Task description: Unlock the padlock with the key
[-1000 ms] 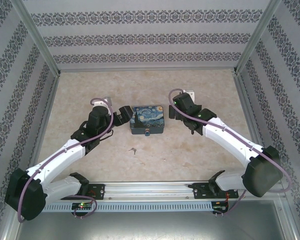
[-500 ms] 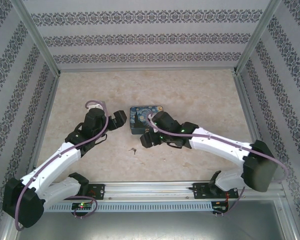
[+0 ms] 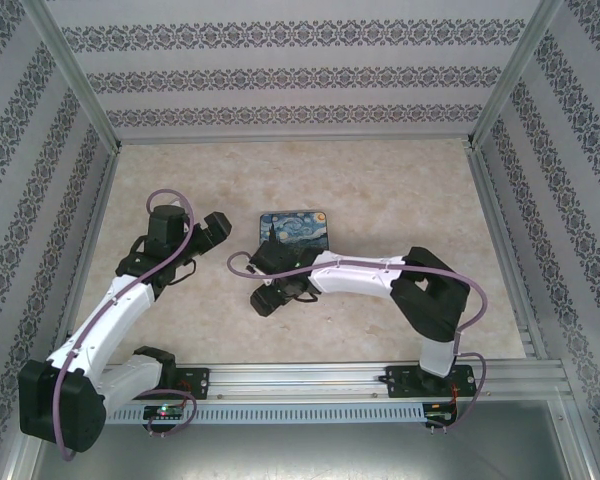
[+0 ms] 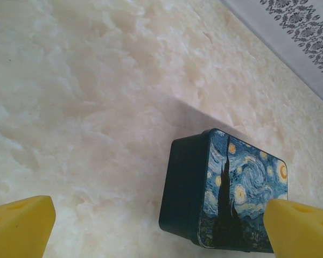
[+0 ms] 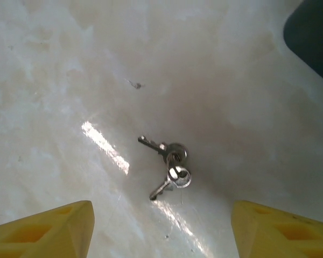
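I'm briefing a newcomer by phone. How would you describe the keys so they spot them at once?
On the pale marbled table, look on the near side of the blue night-sky tin, below the right gripper. There lie the keys: two tiny silvery ones linked by their rings, far smaller and shinier than the tin.

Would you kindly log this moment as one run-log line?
right gripper: open, over key | left gripper: open, near blue tin | key: lying on table, not gripped
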